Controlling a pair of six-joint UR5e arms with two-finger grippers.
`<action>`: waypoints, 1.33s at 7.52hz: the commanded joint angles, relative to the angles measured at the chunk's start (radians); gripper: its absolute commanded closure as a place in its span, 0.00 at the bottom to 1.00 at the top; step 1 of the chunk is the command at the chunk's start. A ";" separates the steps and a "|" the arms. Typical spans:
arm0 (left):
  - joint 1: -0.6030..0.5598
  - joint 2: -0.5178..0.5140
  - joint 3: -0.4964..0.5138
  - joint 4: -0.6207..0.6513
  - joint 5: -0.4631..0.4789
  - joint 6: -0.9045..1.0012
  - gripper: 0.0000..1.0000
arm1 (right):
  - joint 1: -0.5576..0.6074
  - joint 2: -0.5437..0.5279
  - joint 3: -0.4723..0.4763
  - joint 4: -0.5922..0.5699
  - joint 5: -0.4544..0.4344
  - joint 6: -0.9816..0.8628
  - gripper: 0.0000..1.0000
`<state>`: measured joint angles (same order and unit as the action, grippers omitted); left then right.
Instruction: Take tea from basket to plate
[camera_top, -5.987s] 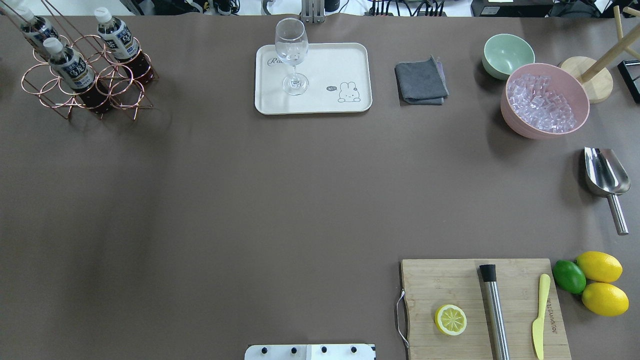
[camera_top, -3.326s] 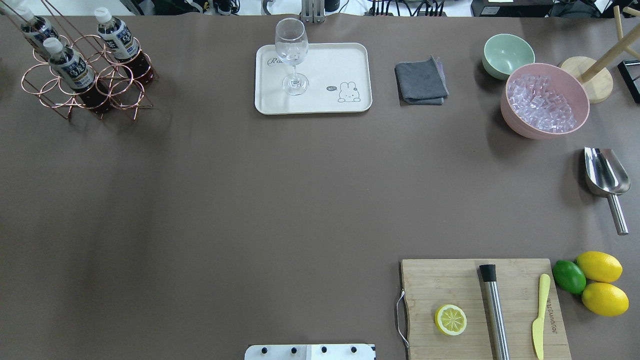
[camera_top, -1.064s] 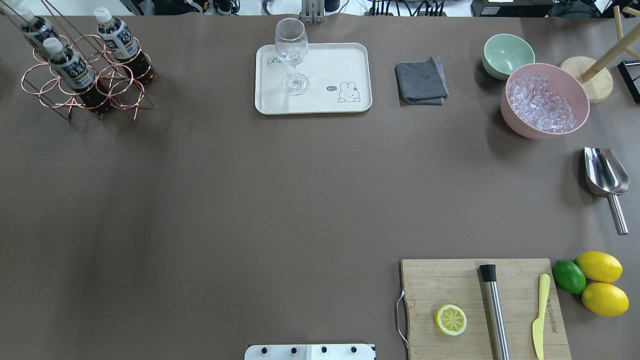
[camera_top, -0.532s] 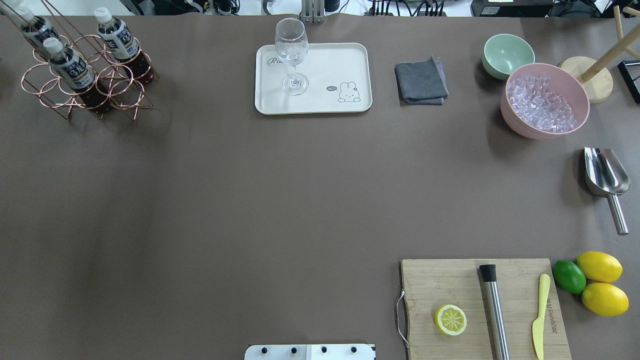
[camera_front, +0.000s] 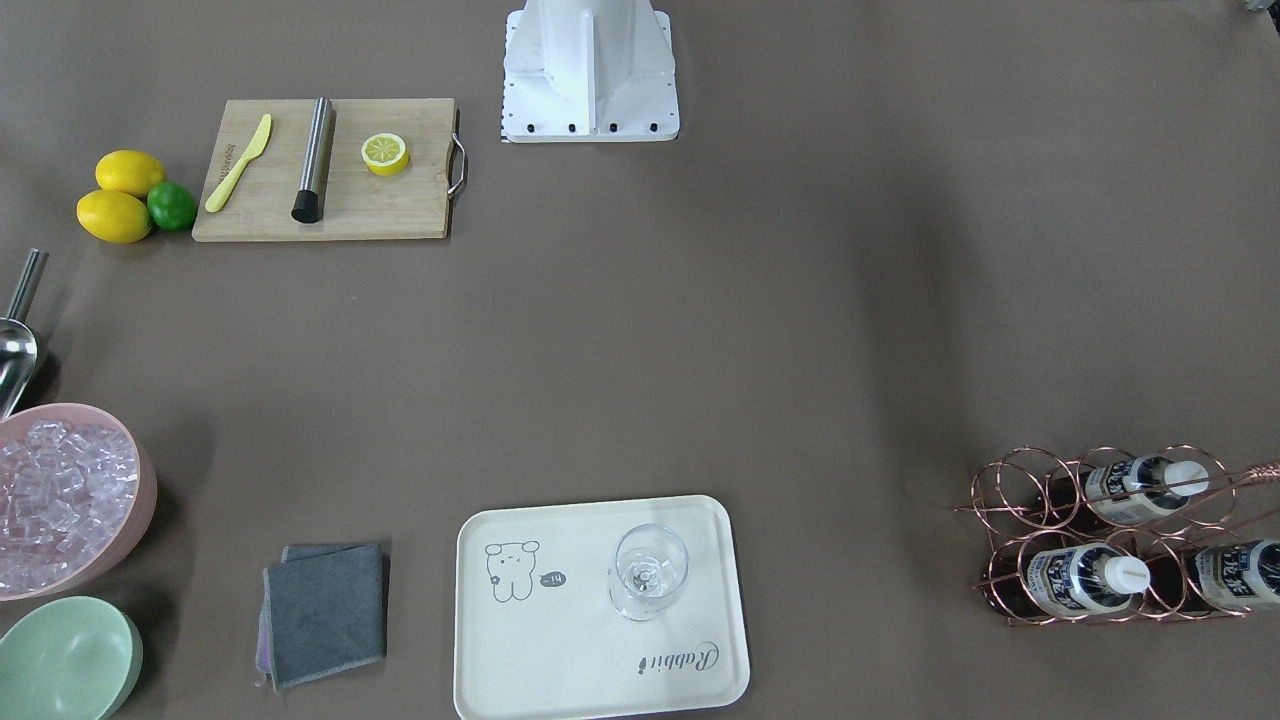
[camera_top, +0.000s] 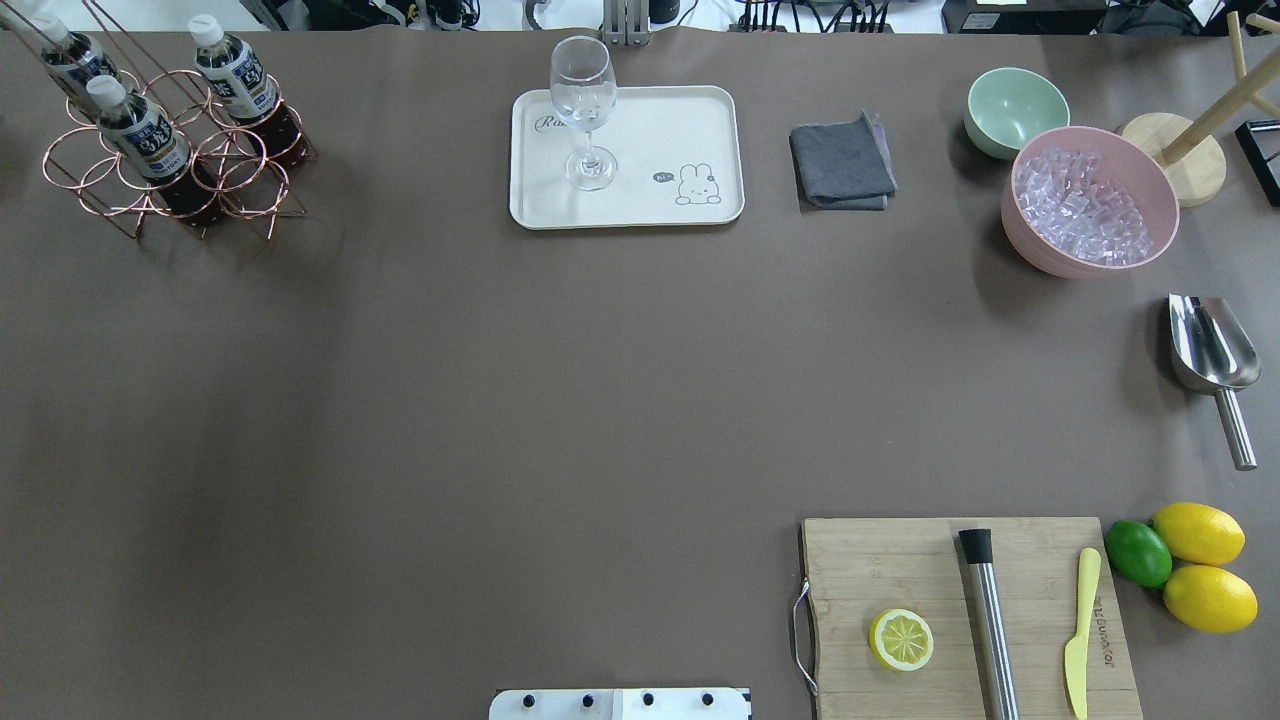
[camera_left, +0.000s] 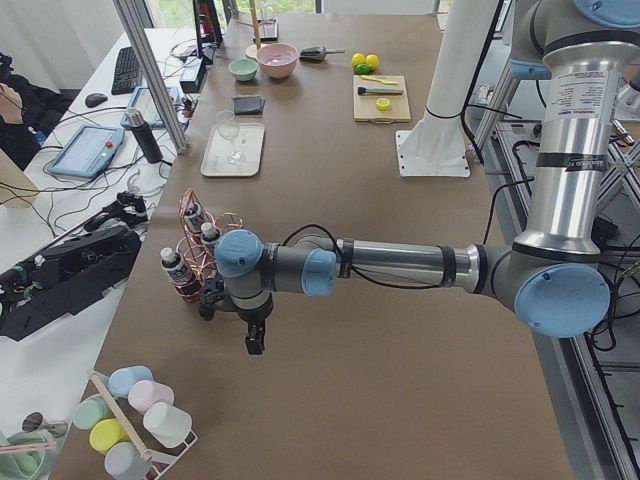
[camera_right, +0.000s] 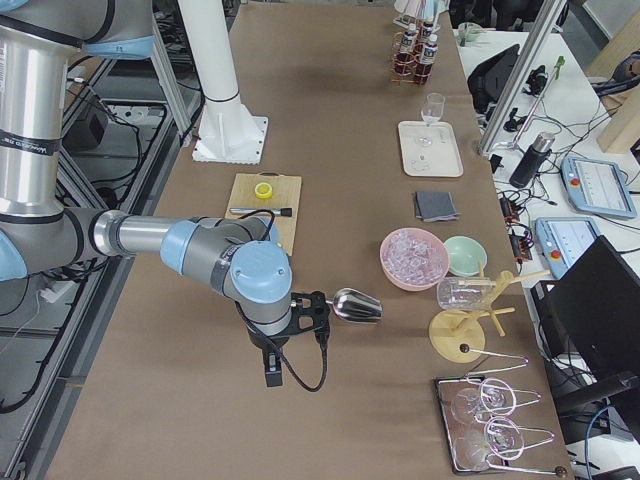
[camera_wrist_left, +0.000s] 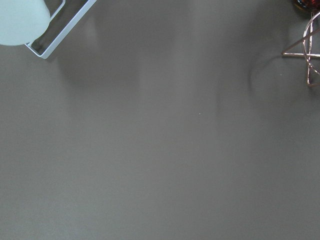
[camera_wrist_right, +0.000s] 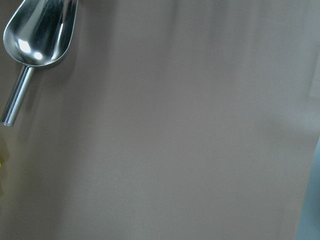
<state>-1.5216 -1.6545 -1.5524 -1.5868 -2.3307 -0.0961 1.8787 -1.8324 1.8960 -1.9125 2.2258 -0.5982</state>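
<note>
Three tea bottles (camera_top: 235, 80) (camera_top: 140, 130) (camera_top: 65, 55) with white caps stand in the copper wire basket (camera_top: 245, 160) at the table's far left. The cream plate (camera_top: 660, 130) with the rabbit drawing lies at the far middle and holds a clear wine glass (camera_top: 583, 110). My left gripper (camera_left: 254, 345) shows only in the exterior left view, pointing down beside the basket (camera_left: 200, 250); I cannot tell if it is open. My right gripper (camera_right: 272, 378) shows only in the exterior right view, near the metal scoop (camera_right: 357, 306); I cannot tell its state.
A grey cloth (camera_top: 842, 163), a green bowl (camera_top: 1015, 110) and a pink bowl of ice (camera_top: 1088, 200) stand at the far right. A cutting board (camera_top: 880, 570) with a lemon half, muddler and knife is near right, with lemons and a lime beside it. The left wrist view shows a basket corner (camera_wrist_left: 310, 55).
</note>
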 joint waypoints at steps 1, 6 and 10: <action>0.032 -0.054 -0.014 -0.007 0.058 0.024 0.02 | 0.002 -0.001 0.000 0.000 0.000 0.000 0.00; 0.070 -0.250 -0.038 0.161 0.111 0.797 0.01 | 0.004 -0.002 0.002 0.000 0.000 -0.003 0.00; 0.104 -0.483 0.012 0.366 0.128 1.235 0.02 | 0.007 -0.005 0.000 -0.002 0.000 -0.005 0.00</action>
<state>-1.4330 -2.0707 -1.5638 -1.2418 -2.2016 0.9531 1.8846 -1.8374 1.8962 -1.9136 2.2258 -0.6025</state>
